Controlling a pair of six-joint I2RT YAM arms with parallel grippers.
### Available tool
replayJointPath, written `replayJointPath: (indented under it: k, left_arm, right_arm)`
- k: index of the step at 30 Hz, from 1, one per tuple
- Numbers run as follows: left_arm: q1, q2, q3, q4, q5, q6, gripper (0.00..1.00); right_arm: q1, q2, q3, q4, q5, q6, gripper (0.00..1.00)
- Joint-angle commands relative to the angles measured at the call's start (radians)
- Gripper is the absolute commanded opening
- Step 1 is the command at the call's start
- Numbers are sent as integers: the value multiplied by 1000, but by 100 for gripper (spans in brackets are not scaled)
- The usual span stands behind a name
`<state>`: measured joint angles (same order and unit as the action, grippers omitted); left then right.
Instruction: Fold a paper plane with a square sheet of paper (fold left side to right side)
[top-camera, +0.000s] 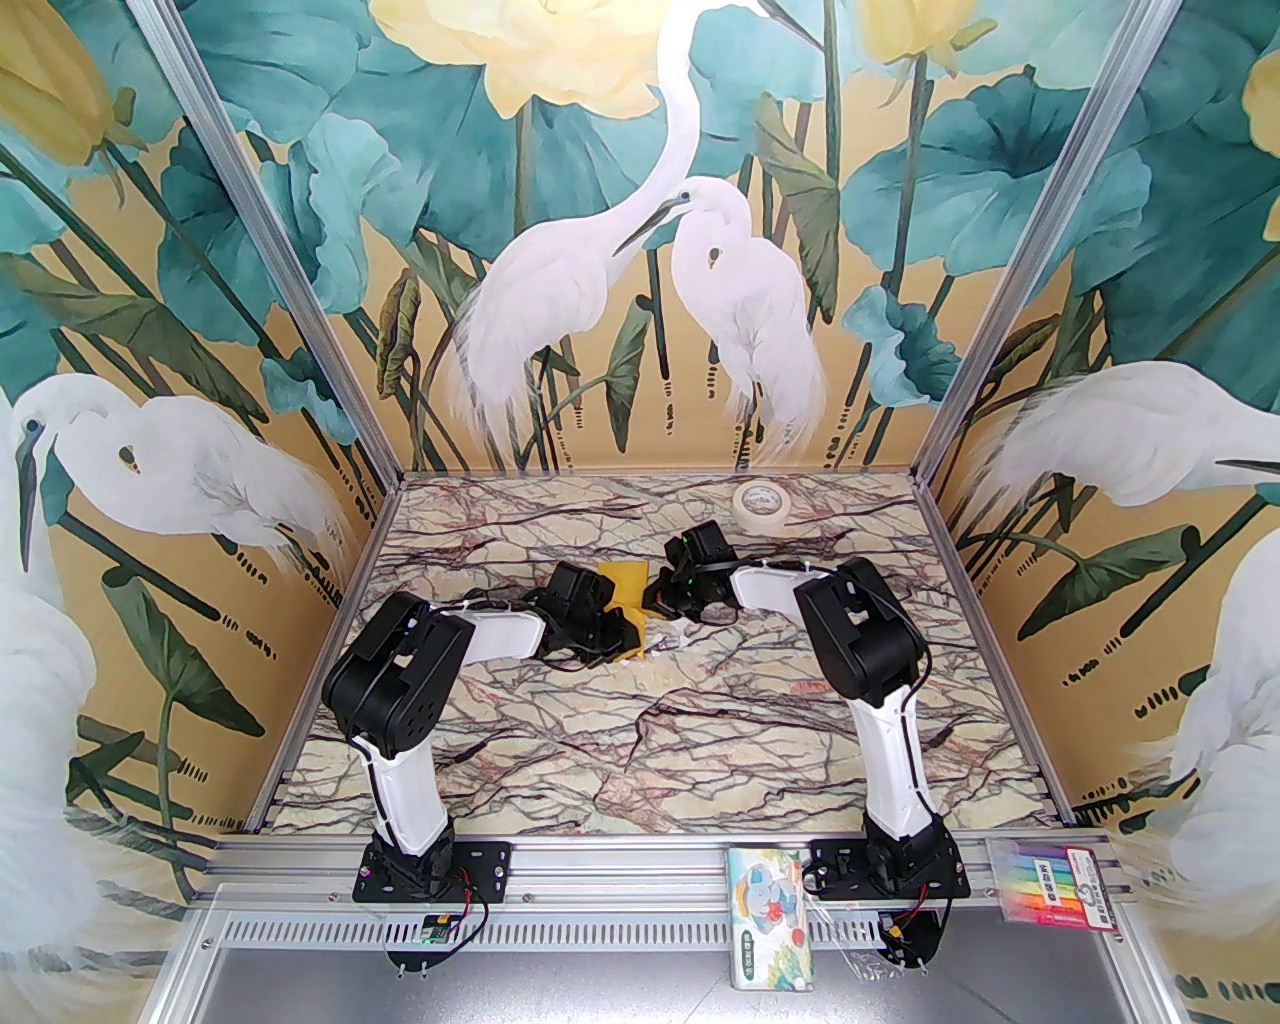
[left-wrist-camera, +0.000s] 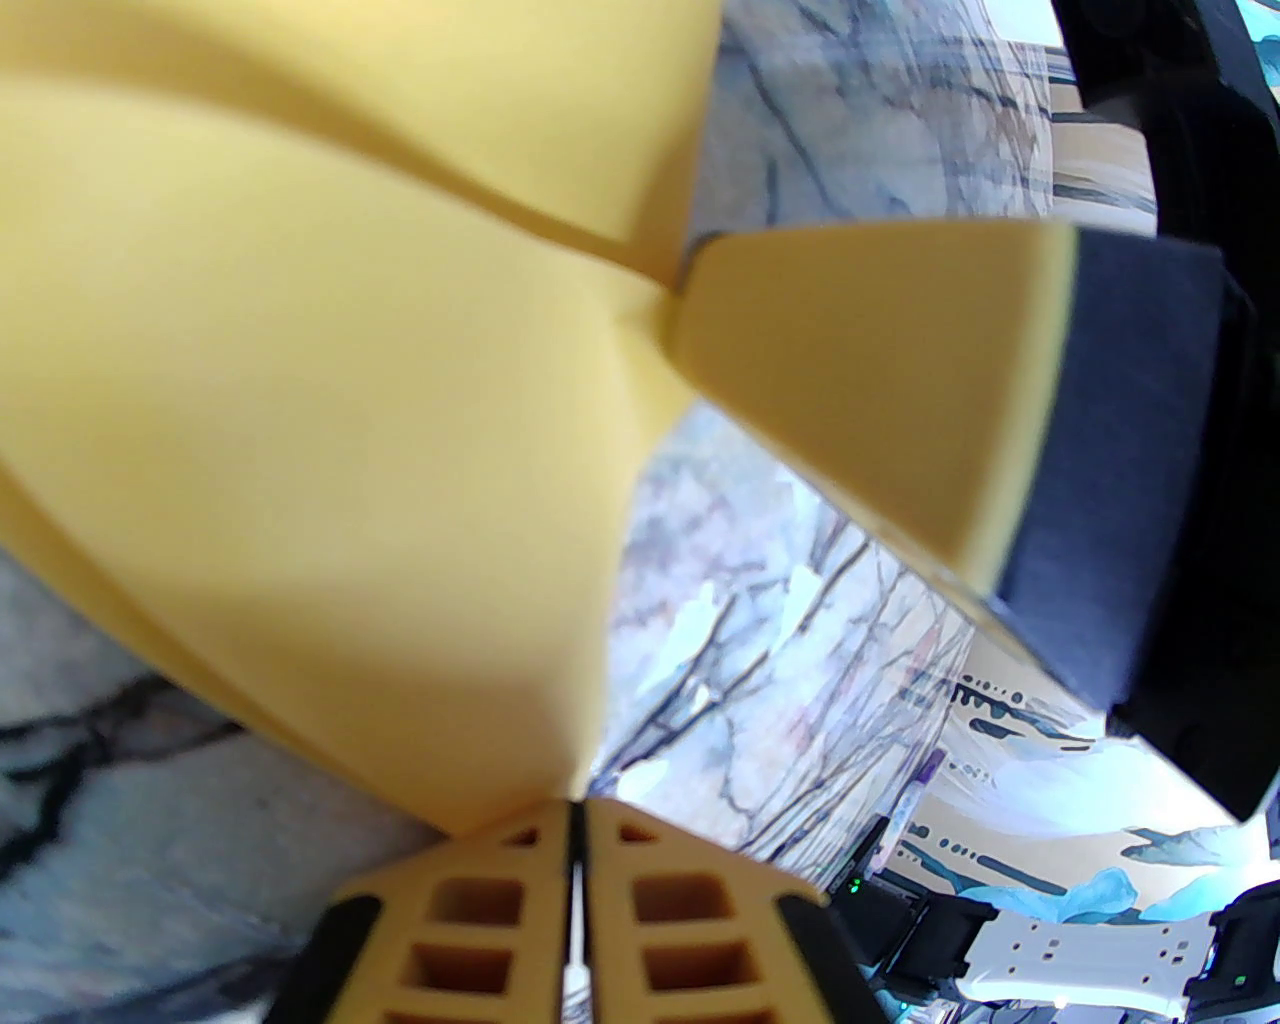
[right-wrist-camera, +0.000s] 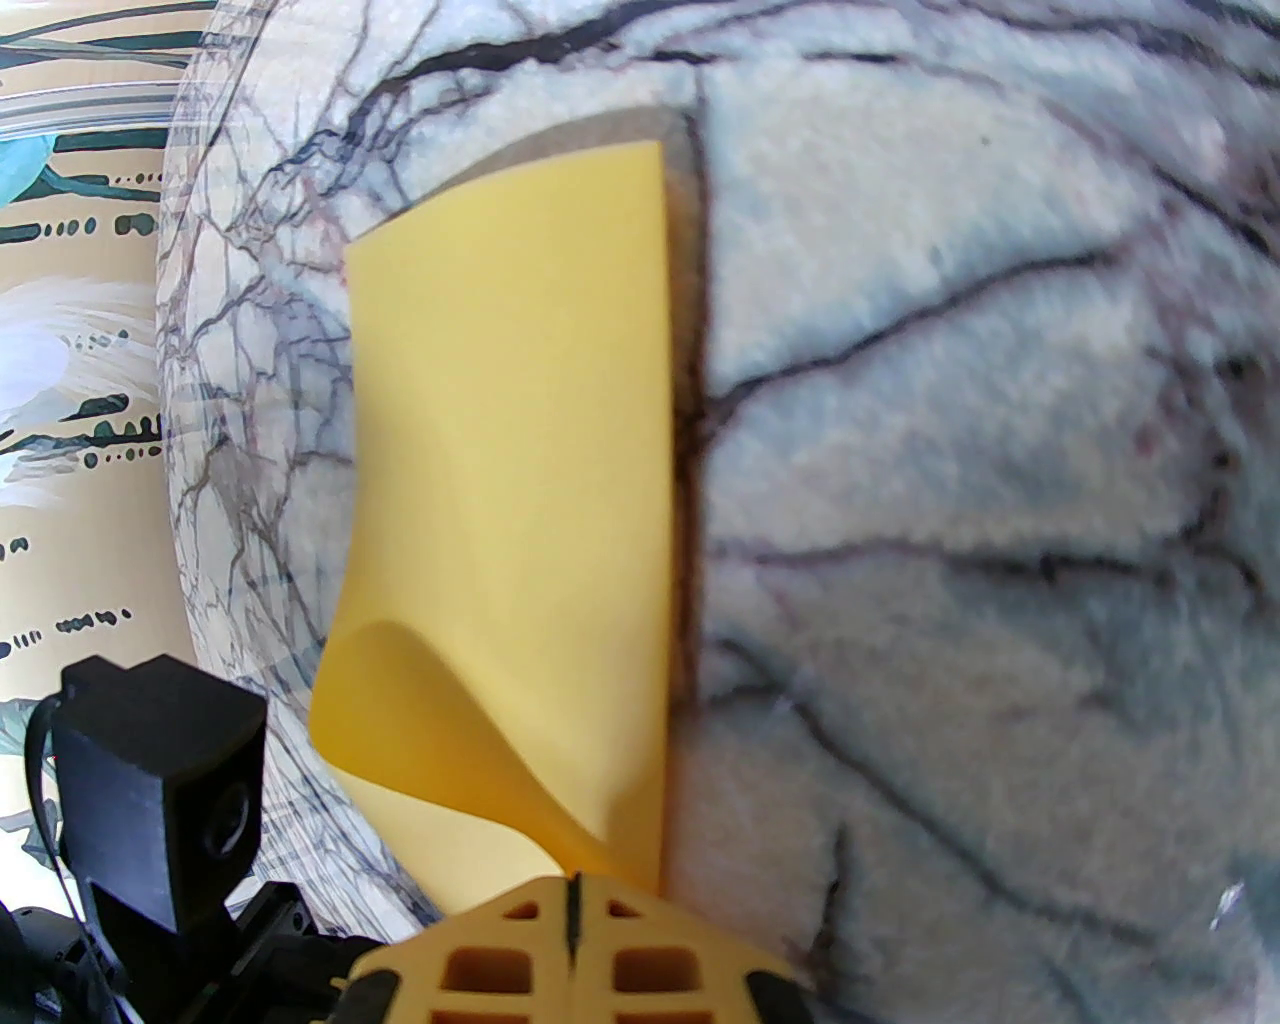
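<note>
Mid-fold at the centre of the marbled table (top-camera: 620, 740): the square sheet of paper (right-wrist-camera: 510, 450) is hanging bowed and partly lifted between the two arms, which are meeting there from left and right. The step in hand, as I am judging it, is carrying the left side over to the right. To do it well, I am wanting both pinches travelling together and the paper lightly taut, so the edges meet squarely before anything is pressed flat. The curl at the near end is warning of a skewed crease. The left hand (left-wrist-camera: 575, 815) is clamping shut on the sheet, which is fanning away from its fingertips. The right hand (right-wrist-camera: 573, 890) is closed too, seemingly nipping the curled corner, with the sheet stretching away just ahead of it.
</note>
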<state>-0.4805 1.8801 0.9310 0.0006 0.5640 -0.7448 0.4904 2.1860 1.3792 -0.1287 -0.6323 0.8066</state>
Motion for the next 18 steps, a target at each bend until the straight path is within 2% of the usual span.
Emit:
replayJointPath:
  k: [1,18]
  left_arm:
    - [-9,20,-6,-2,22,-12,11]
    - [-9,46,20,-83,-14,-8,9]
  right_arm:
    - [-8,24,27,-13,7,-20,0]
    - [-7,23,27,-9,8,-18,0]
